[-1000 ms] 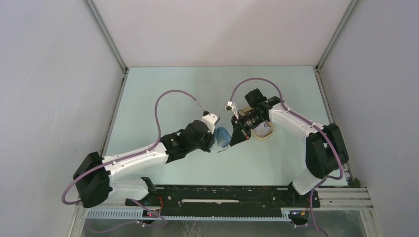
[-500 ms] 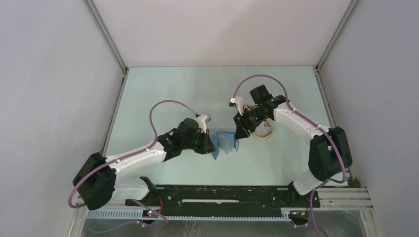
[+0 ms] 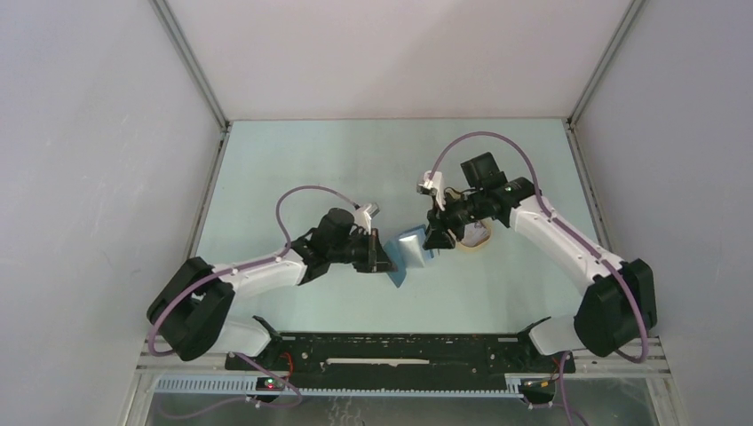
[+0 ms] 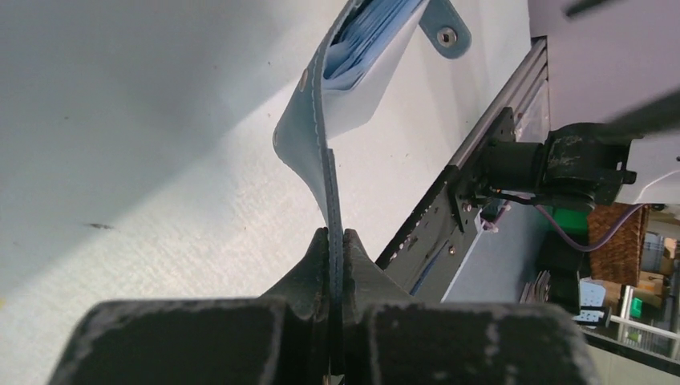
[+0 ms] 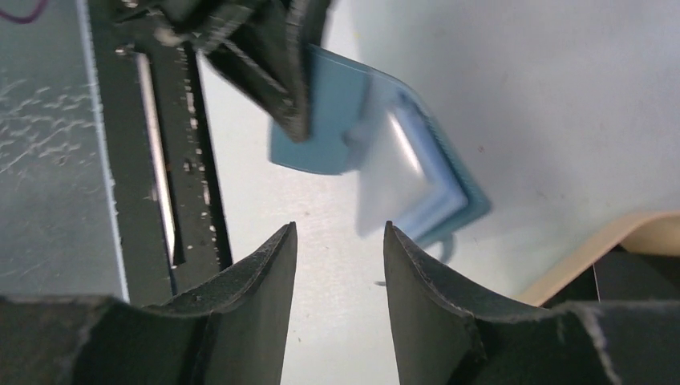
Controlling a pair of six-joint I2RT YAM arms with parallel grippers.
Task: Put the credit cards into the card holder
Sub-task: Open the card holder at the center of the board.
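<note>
Left wrist view, lower centre: left gripper [image 4: 335,241] clamps the card holder [image 4: 306,144] by its flap edge, seemingly limp and light; right gripper [image 5: 338,234] gapes, empty.

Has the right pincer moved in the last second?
Yes. The right pincer has drawn back from the card holder, toward the beige tray.
</note>
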